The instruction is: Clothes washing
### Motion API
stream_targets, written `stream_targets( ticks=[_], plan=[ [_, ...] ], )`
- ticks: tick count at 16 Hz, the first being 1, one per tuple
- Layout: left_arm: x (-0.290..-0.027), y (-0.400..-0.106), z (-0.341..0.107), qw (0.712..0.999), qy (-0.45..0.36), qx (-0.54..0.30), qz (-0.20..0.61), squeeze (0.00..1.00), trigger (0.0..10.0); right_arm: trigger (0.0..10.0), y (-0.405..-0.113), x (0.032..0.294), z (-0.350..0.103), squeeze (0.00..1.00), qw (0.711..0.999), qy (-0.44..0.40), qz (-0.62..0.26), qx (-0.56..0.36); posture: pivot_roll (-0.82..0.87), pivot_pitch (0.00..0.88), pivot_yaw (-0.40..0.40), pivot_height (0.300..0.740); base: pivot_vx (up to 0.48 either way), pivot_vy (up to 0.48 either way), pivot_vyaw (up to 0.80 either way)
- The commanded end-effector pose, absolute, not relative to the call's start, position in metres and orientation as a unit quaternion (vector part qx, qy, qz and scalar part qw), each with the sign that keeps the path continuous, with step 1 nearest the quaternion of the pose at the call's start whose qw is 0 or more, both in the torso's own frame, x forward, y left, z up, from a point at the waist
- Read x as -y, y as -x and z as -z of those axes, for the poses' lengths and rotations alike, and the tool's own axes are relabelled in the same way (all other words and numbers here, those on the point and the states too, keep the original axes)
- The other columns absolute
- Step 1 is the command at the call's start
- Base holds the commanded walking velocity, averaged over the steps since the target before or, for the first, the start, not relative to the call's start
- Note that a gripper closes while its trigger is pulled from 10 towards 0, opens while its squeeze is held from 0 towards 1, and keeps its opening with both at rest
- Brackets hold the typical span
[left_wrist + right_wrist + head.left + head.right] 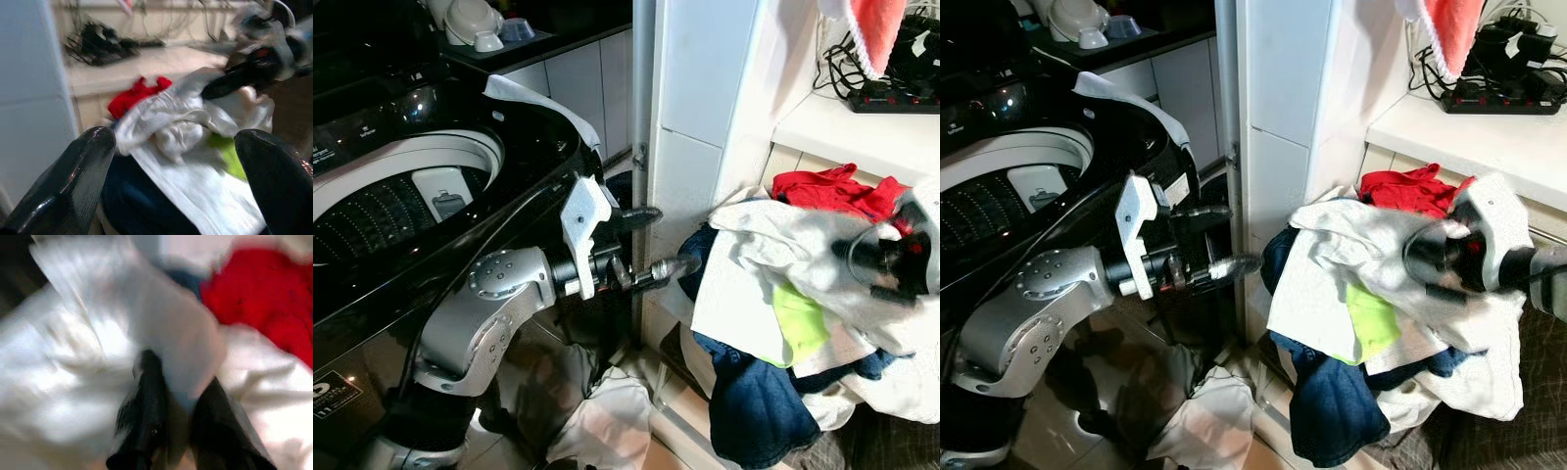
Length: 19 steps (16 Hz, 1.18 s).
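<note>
Laundry (803, 323) lay heaped at the lower right of the head views — white cloth (773, 245) on top, a red garment (832, 188) behind, a dark blue garment (754, 392) hanging below. The washing machine (401, 196) sat open at the upper left. The left gripper (656, 242) hovered mid-frame with fingers spread, just short of the pile. The right wrist view added what the head views hid — the right gripper (178, 416) pinching a fold of the white cloth.
</note>
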<state>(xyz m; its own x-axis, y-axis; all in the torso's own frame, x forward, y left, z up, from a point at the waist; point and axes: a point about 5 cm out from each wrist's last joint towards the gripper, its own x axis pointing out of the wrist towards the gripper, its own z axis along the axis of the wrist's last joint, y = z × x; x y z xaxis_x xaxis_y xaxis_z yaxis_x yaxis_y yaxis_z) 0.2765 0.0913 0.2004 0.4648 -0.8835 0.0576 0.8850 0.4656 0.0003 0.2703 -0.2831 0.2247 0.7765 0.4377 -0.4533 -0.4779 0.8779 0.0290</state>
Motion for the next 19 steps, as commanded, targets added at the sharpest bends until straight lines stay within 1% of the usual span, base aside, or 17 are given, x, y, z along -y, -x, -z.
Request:
stream_targets(
  ticks=[1, 2, 3, 5, 7, 8, 10, 11, 12, 13, 14, 16, 17, 19],
  plan=[
    [-0.1, -0.292, -0.225, 0.881, 0.031, 0.086, 0.464, 0.0, 10.0, 0.0, -0.272, 0.265, -0.273, 0.0, 0.948, 0.012, -0.294, -0.121, 0.0, 0.0, 0.044, 0.74, 0.0, 0.0, 0.0],
    [-0.101, -0.295, -0.232, 0.884, 0.043, 0.101, 0.455, 0.96, 10.0, 0.0, -0.273, 0.257, -0.284, 0.0, 0.945, -0.001, -0.311, -0.096, 0.0, 0.0, 0.046, 0.74, 0.0, 0.0, 0.0],
    [-0.101, -0.298, -0.241, 0.885, 0.055, 0.118, 0.446, 1.0, 10.0, 0.0, -0.274, 0.248, -0.296, 0.0, 0.94, -0.016, -0.334, -0.065, 0.0, 0.0, 0.046, 0.74, 0.0, 0.0, 0.0],
    [-0.095, -0.301, -0.258, 0.878, 0.063, 0.15, 0.451, 1.0, 10.0, 0.0, -0.277, 0.223, -0.327, 0.0, 0.919, -0.064, -0.389, 0.01, -0.01, 0.0, 0.044, 0.74, 0.0, 0.0, 0.0],
    [-0.087, -0.303, -0.265, 0.872, 0.08, 0.163, 0.455, 1.0, 10.0, 0.0, -0.279, 0.21, -0.34, 0.0, 0.902, -0.107, -0.417, 0.044, -0.01, 0.0, 0.04, 0.74, 0.0, 0.0, 0.0],
    [-0.078, -0.306, -0.267, 0.867, 0.092, 0.168, 0.459, 1.0, 10.0, 0.0, -0.28, 0.197, -0.347, 0.0, 0.883, -0.142, -0.442, 0.062, -0.01, 0.0, 0.037, 0.74, 0.0, 0.0, 0.0],
    [-0.066, -0.306, -0.268, 0.858, 0.118, 0.17, 0.47, 1.0, 10.0, 0.0, -0.284, 0.18, -0.346, 0.0, 0.871, -0.166, -0.458, 0.059, -0.01, 0.0, 0.038, 0.74, 0.0, 0.0, 0.0],
    [-0.06, -0.304, -0.268, 0.848, 0.143, 0.169, 0.481, 1.0, 10.0, 0.0, -0.286, 0.172, -0.344, 0.0, 0.867, -0.179, -0.461, 0.056, -0.01, 0.0, 0.037, 0.74, 0.0, 0.0, 0.0],
    [-0.05, -0.3, -0.265, 0.839, 0.15, 0.16, 0.498, 1.0, 10.0, 0.0, -0.288, 0.163, -0.342, 0.0, 0.863, -0.191, -0.465, 0.054, -0.01, 0.0, 0.039, 0.74, 0.0, 0.0, 0.0],
    [-0.043, -0.297, -0.259, 0.836, 0.143, 0.149, 0.509, 0.71, 10.0, 0.0, -0.289, 0.156, -0.343, 0.0, 0.858, -0.205, -0.467, 0.056, -0.01, 0.0, 0.039, 0.74, 0.0, 0.0, 0.0],
    [-0.037, -0.295, -0.254, 0.834, 0.136, 0.141, 0.517, 0.0, 10.0, 0.0, -0.289, 0.153, -0.344, 0.0, 0.855, -0.217, -0.469, 0.057, -0.01, 0.0, 0.039, 0.74, 0.0, 0.0, 0.0],
    [-0.028, -0.29, -0.246, 0.825, 0.133, 0.127, 0.535, 0.0, 10.0, 0.0, -0.289, 0.149, -0.346, 0.0, 0.85, -0.229, -0.471, 0.06, -0.01, 0.0, 0.038, 0.74, 0.0, 0.0, 0.0],
    [-0.022, -0.285, -0.242, 0.813, 0.143, 0.119, 0.551, 0.0, 10.0, 0.0, -0.289, 0.147, -0.347, 0.0, 0.849, -0.234, -0.47, 0.06, 0.0, 0.0, 0.037, 0.74, 0.0, 0.0, 0.0],
    [-0.022, -0.28, -0.24, 0.798, 0.167, 0.111, 0.568, 0.0, 10.0, 0.0, -0.289, 0.147, -0.347, 0.0, 0.851, -0.234, -0.467, 0.059, 0.0, 0.0, 0.039, 0.74, 0.0, 0.0, 0.0]
  ],
)
